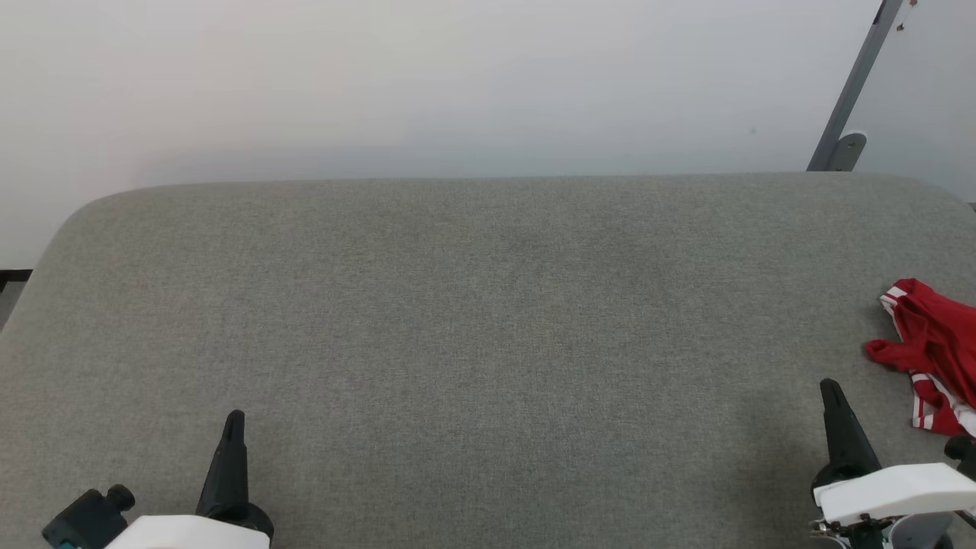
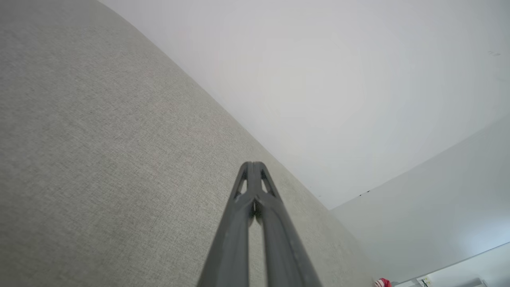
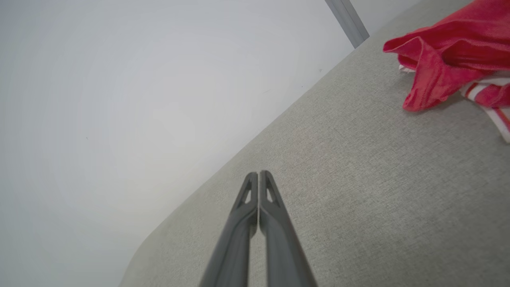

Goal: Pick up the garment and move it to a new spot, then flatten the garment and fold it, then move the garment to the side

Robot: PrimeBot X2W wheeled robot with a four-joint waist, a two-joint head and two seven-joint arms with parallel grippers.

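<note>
**A:** What was on the left?

**B:** The left pincer [image 1: 232, 425] hung well above the grey padded surface [image 1: 488, 305]. Its two fingers were pressed together with nothing between them.

**A:** And the right one?

**B:** It was much the same. The right pincer [image 1: 833, 393] had its tips together and gripped nothing. The garment [image 1: 934, 343] lay just beyond it and to its right, close to the fingers but not touching them. It ran off the right edge of the head view.

**A:** What shape was it in?

**B:** It was bunched up, with red folds heaped over the red-and-white striped edging. It was neither spread flat nor folded.

**A:** So how far along was the job?

**B:** As I judged it, the flattening, the folding and the last shift to the side were all left to do. I couldn't tell whether that heap sat at its new spot or at its old one. Neither pincer had hold of it.
</note>
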